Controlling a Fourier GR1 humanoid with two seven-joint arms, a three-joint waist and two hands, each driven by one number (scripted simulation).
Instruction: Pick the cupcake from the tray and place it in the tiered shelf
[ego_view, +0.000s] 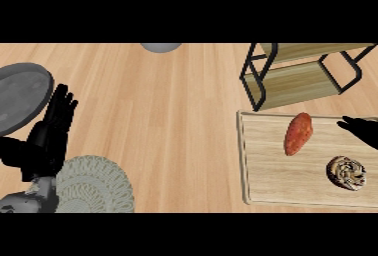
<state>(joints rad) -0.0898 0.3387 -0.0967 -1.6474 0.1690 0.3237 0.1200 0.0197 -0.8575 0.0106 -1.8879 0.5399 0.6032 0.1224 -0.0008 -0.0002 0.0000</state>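
On the right of the counter I have the tray (266, 190), the shelf (295, 82) just beyond it. My left hand (52, 127) rests open at the left edge. The cupcake (346, 173) sits near the tray's right side, ungrasped. My right hand (360, 129) barely shows; I can't tell its state. I judge the reach is the step in hand: next it must come down onto the cupcake.

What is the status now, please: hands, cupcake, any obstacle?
Left hand open, resting at left. Right hand over tray, fingers unclear. Cupcake on tray, untouched. Sweet potato beside it; tiered shelf beyond.
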